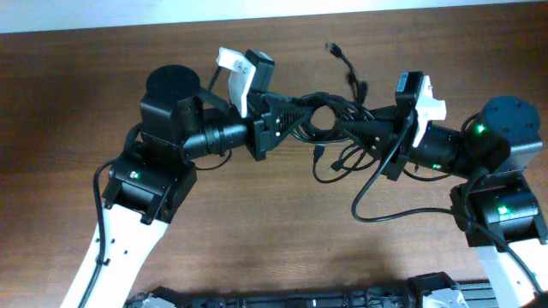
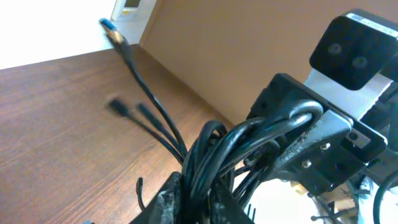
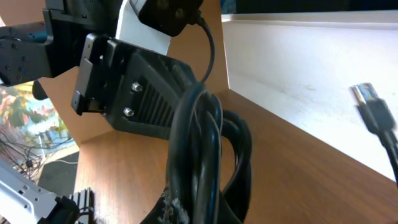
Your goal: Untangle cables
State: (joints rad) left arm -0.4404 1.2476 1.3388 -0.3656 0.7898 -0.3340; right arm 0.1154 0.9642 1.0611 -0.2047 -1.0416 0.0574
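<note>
Honestly, the untangling looks barely begun to me: nearly all the cords sit in one knot, and only a few tails hang free of it. Starting at the left, the left gripper [image 1: 276,120] reaches in over the brown wood-grain table [image 1: 257,231], nearer its far edge than its near one. Its jaws are closed on the cables [image 1: 322,113], and its own wrist view shows the cords rising in a tight bunch from between its scuffed fingers [image 2: 163,200]. The cables are strung between the two grippers, about midway along the far edge. They are thin, round, smooth black cords with a slight sheen, wound into overlapping loops that cross each other, so I cannot follow any single one through. Three free ends fan out of the bunch toward the far edge, and the longest finishes in a blue-tipped plug [image 2: 111,26]. Just below the knot a couple of short tails [image 1: 330,162] droop toward the wood, though I cannot tell whether they touch it. On the right, the right gripper [image 1: 368,130] faces the other one, its jaws pinched shut on the same bundle, with a fat loop curling up from them in its own view. I judge that almost everything is left to do: drawing the loops apart, freeing each cord and laying them out separately. They look limp and slippery, and likely to snag at the plugs.
</note>
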